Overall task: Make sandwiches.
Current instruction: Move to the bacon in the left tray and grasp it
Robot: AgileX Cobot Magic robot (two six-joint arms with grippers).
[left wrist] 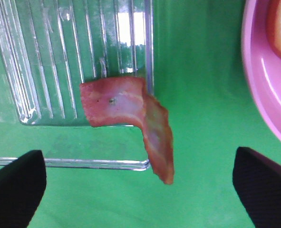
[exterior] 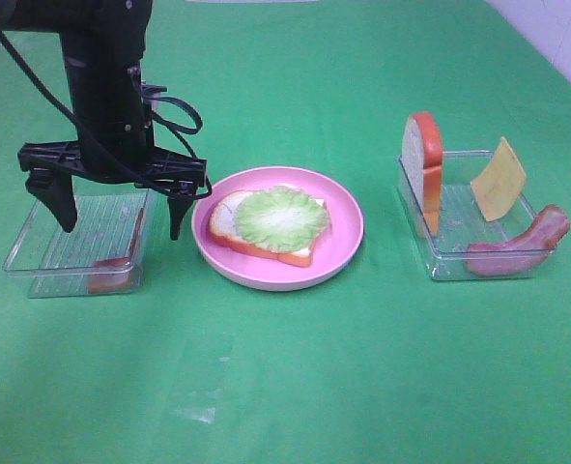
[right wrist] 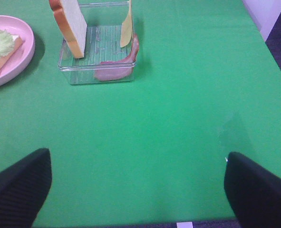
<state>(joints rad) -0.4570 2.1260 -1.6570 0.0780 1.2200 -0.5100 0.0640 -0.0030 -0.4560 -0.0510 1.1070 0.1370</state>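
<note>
On the pink plate lies a white bread slice with a green lettuce leaf on top. My left gripper hangs open over the left clear tray. A bacon strip lies below it, draped over the tray's wall, between the spread fingers but apart from them. The right clear tray holds an upright bread slice, a yellow cheese square and bacon. My right gripper is open over bare green cloth, well short of that tray.
Green cloth covers the table. The plate lies just beside the left tray. In the right wrist view the table's edge shows, with dark floor past it.
</note>
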